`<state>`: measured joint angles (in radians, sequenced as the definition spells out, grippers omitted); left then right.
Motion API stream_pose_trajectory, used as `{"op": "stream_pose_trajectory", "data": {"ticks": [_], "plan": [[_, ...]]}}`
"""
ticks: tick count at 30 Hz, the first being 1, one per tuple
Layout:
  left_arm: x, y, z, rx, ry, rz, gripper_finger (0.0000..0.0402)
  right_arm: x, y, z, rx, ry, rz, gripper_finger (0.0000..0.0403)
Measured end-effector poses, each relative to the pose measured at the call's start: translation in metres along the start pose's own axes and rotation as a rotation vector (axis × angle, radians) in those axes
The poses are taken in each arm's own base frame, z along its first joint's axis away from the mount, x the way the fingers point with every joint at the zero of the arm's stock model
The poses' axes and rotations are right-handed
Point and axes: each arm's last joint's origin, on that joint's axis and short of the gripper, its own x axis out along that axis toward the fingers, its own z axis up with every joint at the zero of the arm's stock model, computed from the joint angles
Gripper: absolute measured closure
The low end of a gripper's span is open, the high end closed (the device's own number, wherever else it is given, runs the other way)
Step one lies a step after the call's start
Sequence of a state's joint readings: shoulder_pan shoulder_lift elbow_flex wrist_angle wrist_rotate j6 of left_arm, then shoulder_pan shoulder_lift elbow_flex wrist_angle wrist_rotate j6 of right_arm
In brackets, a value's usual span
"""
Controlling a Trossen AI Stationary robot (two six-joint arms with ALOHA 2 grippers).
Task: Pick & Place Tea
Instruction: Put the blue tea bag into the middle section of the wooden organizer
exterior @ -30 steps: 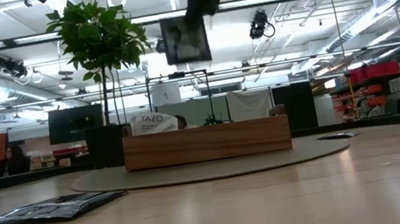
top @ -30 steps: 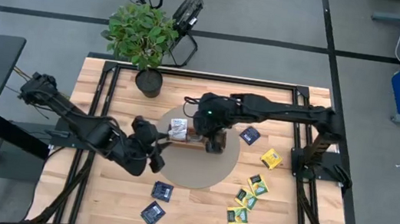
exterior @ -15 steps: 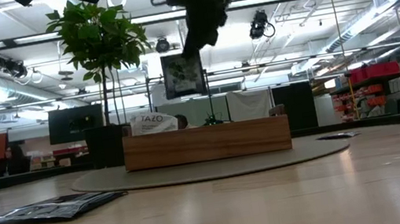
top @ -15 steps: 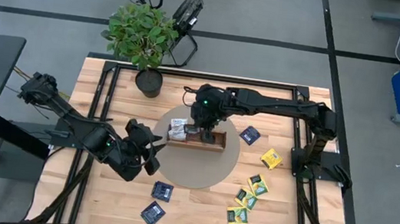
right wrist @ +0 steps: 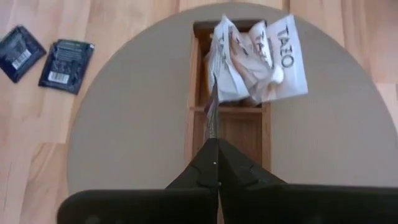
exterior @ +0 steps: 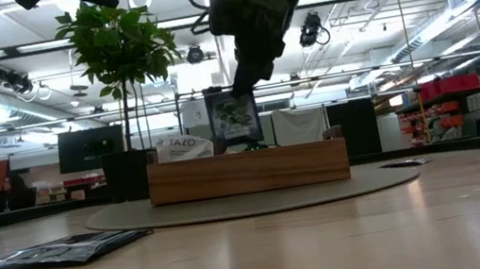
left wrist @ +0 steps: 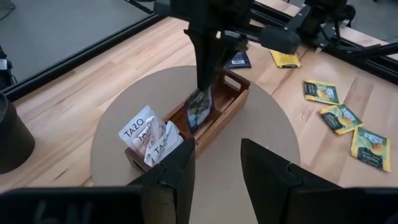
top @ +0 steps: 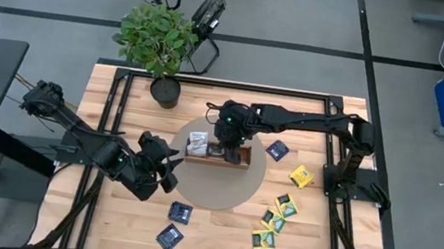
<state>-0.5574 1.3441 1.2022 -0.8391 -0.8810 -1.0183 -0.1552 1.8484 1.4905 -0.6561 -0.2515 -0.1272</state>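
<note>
1. Right hand [exterior: 237, 85] is pinched shut on a dark tea packet [exterior: 234, 116], dangling it upright over the middle compartment of the wooden tray [top: 218, 154].
2. White TAZO packets [left wrist: 149, 134] are stuffed in one end compartment of the tray.
3. Left hand [left wrist: 217, 177] hangs off to the side with its fingers parted, nothing in it.
4. Tabletop [top: 106, 221] is pale wood planks with a round tan mat [top: 214, 188] under the tray. Loose yellow-green packets [top: 274, 222] and dark blue packets [top: 174, 226] lie around.
5. Potted plant [top: 157, 43] sits at the tabletop's far edge; grey floor and ceiling strip lights beyond.
</note>
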Motion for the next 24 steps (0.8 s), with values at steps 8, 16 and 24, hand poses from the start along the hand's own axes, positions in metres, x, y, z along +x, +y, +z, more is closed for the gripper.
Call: {"op": "stream_pose_trajectory", "data": {"ticks": [8,16,24], "plan": [[0.000,0.000,0.000,-0.021,-0.003,0.000,0.0268,0.012,-0.012,-0.013,0.038,-0.015,-0.049,0.0403],[0.000,0.000,0.000,-0.022,-0.003,0.000,0.0268,0.018,-0.019,-0.024,0.067,0.003,-0.056,0.0403],[0.000,0.000,0.000,-0.023,-0.004,-0.001,0.0268,0.018,-0.024,-0.022,0.042,-0.031,-0.067,0.0403]]}}
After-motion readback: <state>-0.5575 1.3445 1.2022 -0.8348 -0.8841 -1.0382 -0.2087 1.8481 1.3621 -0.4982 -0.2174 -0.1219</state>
